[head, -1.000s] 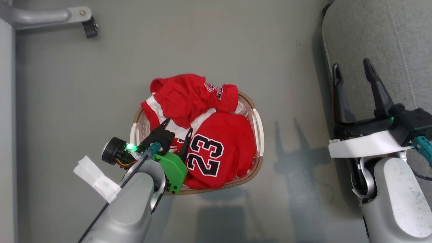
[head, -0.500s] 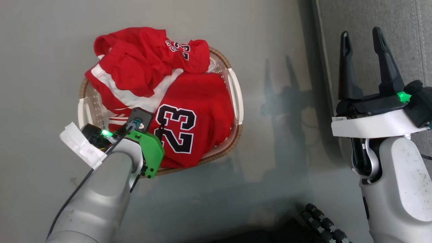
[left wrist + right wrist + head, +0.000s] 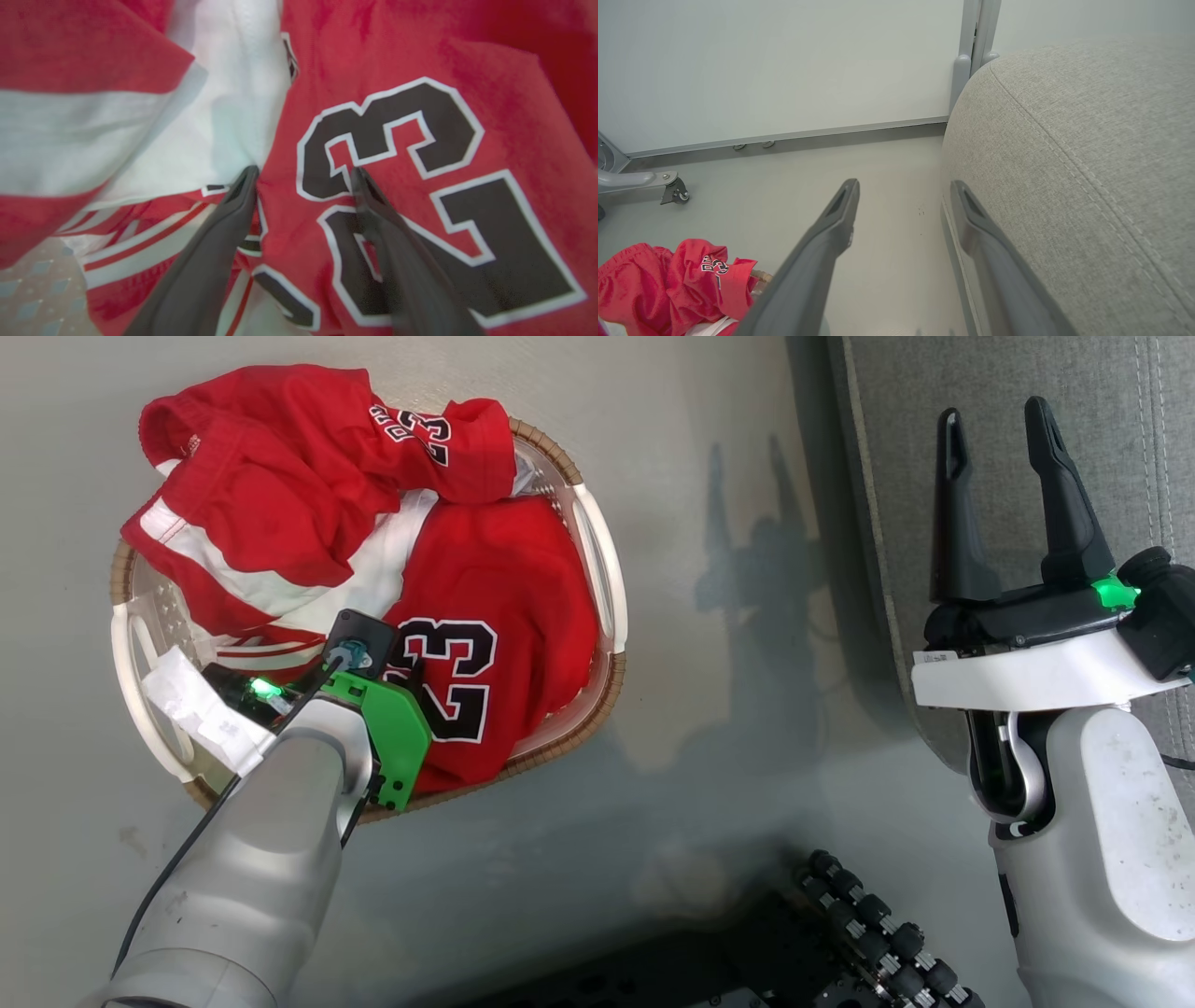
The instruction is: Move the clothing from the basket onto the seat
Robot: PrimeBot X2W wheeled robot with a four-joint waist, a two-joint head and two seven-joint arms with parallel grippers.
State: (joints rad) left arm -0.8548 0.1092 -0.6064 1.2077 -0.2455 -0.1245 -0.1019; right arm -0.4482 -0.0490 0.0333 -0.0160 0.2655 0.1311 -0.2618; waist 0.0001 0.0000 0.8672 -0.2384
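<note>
**Left tool down on the jersey, not yet closed**

The clothing (image 3: 308,523) lies heaped in the basket (image 3: 597,569). The jersey (image 3: 504,597) fills the side nearer the seat (image 3: 887,411), and a crumpled piece spills over the opposite rim. A second ago the left tool (image 3: 303,172) hung above the jersey. Now it has dropped into the basket and its tips press the fabric at the numerals, spread apart with nothing pinched. The head camera has swung too, so the basket itself has not moved. A grasp looks close, but nothing has reached the seat. The right tool (image 3: 992,411), beyond the basket at the seat's edge, is released and empty. The jersey reads "23" in black edged with white. The crumpled piece bears a smaller "23".
</note>
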